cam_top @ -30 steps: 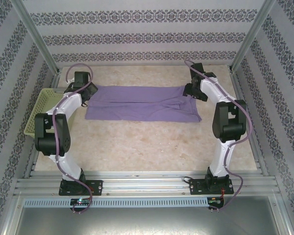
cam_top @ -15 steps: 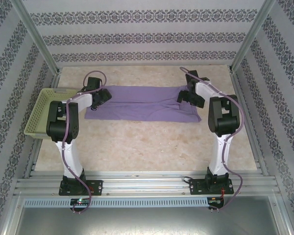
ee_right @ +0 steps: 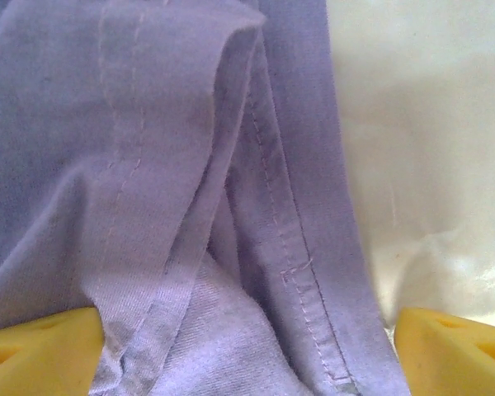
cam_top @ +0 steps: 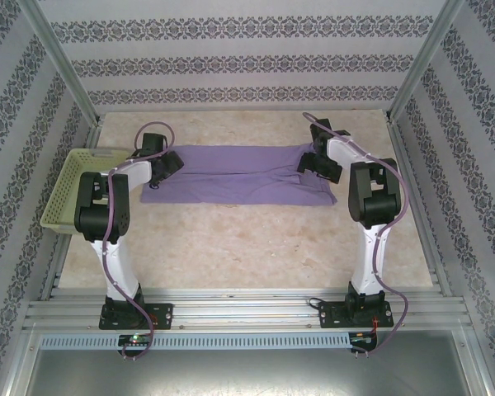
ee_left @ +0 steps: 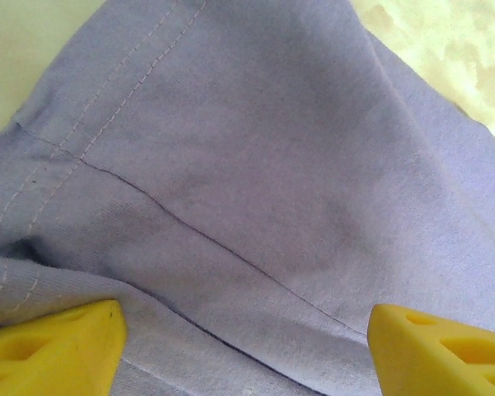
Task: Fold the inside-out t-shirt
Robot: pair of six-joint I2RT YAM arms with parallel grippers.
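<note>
Both wide open: left hand (cam_top: 168,162) and right hand (cam_top: 310,162) over opposite ends of the inside-out t-shirt (cam_top: 239,175) (seams outward).

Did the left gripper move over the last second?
Yes. The left gripper has shifted right, away from the basket, and now sits further over the left end of the shirt.

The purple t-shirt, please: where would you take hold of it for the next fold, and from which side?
Probably the t-shirt's two short ends, from above: it lies flat as a long band, with stitched hems under the open left fingers and right fingers.
</note>
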